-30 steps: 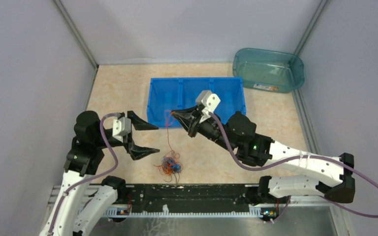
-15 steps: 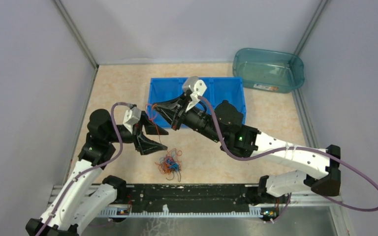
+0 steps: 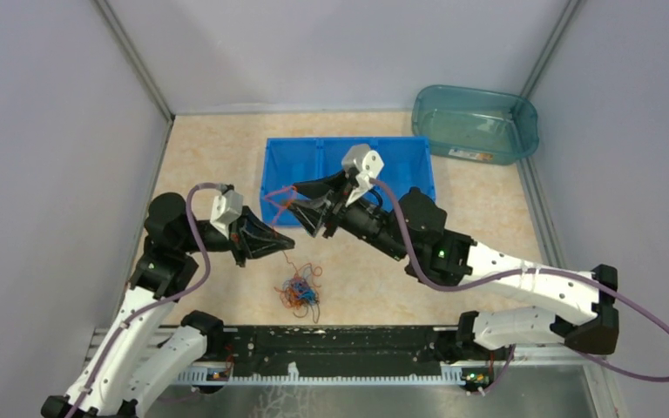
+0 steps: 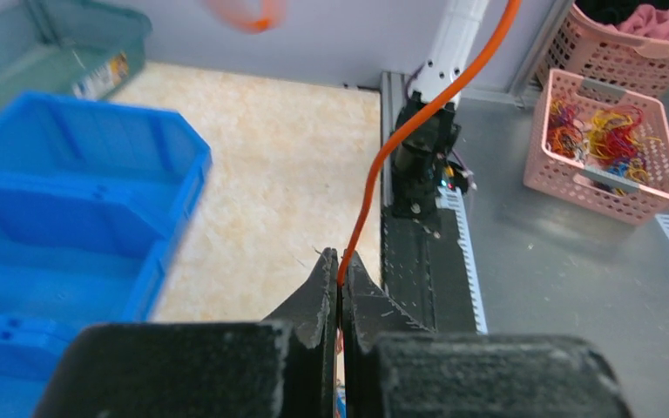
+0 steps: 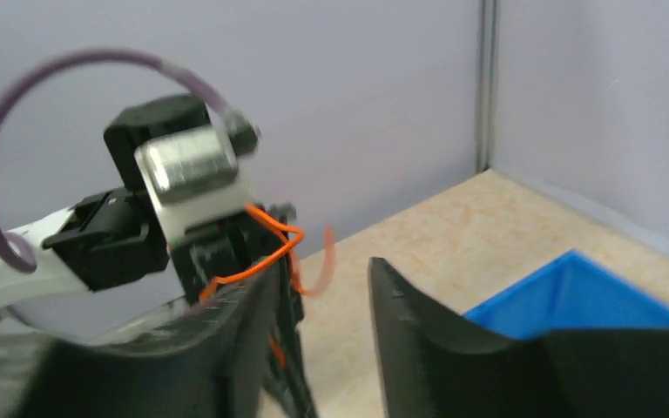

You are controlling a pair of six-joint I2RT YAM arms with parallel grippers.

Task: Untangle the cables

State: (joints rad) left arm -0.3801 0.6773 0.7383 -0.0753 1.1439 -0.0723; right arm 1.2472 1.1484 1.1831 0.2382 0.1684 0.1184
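Note:
A thin orange cable [image 4: 436, 97] is pinched between the tips of my left gripper [image 4: 340, 261], which is shut on it. From the left gripper [image 3: 287, 246] the strand hangs down to a small tangle of orange, blue and black cables [image 3: 300, 293] lying on the table. My right gripper [image 3: 299, 198] hovers just above and right of the left one with its jaws open. In the right wrist view the cable's upper end [image 5: 272, 247] lies draped over the right gripper's left finger, with nothing between the jaws [image 5: 322, 283].
A blue divided bin [image 3: 401, 161] sits behind the grippers, and a teal tub [image 3: 475, 122] stands at the back right. Grey walls close in both sides. Beyond the black front rail [image 3: 340, 344], the left wrist view shows pink baskets [image 4: 605, 144] of cables.
My left gripper moved in and shut on the orange cable. My right gripper, shut on that cable before, has opened and drawn back slightly to the right.

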